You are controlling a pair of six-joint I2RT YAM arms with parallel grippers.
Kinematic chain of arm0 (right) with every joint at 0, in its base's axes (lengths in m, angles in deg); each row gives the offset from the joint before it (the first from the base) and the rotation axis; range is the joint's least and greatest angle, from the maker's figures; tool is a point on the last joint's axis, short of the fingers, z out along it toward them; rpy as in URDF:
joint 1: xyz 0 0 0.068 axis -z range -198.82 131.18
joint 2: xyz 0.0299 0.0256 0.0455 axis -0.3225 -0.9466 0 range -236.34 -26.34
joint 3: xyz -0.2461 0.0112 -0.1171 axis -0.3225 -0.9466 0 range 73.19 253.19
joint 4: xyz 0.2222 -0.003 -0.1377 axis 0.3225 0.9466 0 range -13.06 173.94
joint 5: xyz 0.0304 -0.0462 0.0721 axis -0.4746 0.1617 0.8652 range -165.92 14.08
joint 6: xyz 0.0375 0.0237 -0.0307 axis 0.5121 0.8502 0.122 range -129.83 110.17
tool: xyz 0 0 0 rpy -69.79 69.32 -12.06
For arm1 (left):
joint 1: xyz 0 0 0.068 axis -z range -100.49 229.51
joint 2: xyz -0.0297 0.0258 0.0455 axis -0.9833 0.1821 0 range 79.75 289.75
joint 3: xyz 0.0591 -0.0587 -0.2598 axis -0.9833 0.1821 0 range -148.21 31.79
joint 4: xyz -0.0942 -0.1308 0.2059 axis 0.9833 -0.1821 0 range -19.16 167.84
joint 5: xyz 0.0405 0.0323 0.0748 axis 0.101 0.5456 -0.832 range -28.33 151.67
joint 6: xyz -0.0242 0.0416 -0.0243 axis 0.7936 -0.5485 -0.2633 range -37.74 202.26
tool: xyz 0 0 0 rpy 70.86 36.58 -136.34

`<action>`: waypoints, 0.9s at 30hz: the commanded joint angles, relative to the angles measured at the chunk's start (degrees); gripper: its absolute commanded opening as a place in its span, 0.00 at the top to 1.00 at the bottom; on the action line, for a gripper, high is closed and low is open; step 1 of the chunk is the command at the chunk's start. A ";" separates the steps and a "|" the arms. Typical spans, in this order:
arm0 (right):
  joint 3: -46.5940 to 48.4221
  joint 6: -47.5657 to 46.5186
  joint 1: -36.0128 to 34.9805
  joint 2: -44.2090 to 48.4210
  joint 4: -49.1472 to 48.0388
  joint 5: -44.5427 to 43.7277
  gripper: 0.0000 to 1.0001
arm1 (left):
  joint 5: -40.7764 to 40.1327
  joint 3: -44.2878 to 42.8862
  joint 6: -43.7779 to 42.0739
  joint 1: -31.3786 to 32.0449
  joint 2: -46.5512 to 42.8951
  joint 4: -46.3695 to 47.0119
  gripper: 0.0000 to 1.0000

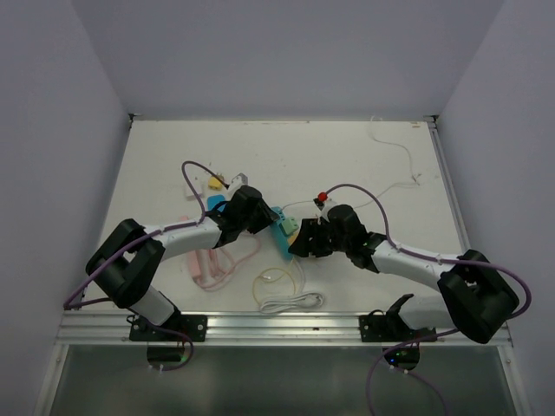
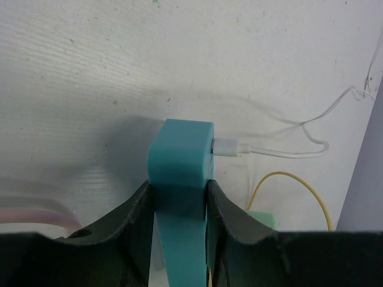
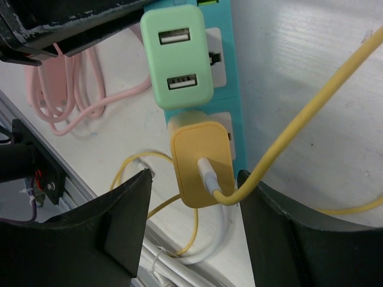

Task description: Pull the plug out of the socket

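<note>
1. One yellow plug [image 3: 200,173] sat in the teal power strip [image 3: 226,98], in the socket just beside a green adapter [image 3: 178,57]; a white connector [image 3: 209,176] entered its face, and a yellow cable [image 3: 311,107] looped away from it to the right
2. Right gripper [image 3: 192,194]: fingers apart, one on each side of the plug, neither seen touching it
3. Left gripper [image 2: 178,203]: fingers clamped on the two sides of the strip near one end, holding it off the table [image 1: 347,147]
4. Surroundings: a coiled pink cable [image 3: 66,89] lay beside the strip, well apart from the plug
5. Likely hazards: one right finger stood near the yellow cable, so closing could pinch the cable rather than the plug body, and the grip would probably slip; a pull off the socket's axis could jam the pins or drag the strip out of the left hold; drift toward the adapter could unseat the wrong item
</note>
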 commanded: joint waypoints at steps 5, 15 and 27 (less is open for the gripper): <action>1.14 -0.10 -0.16 -1.33 -8.10 -0.42 0.40 | -1.26 0.70 -1.96 -0.20 -0.59 0.62 1.00; 0.96 -1.77 -0.16 -3.26 -9.43 -1.65 0.74 | -1.70 0.26 -2.23 -0.11 0.29 0.01 1.00; 1.14 -3.09 2.74 4.47 -2.49 -3.58 1.00 | -6.53 -0.18 -5.91 -0.11 1.78 -7.81 1.00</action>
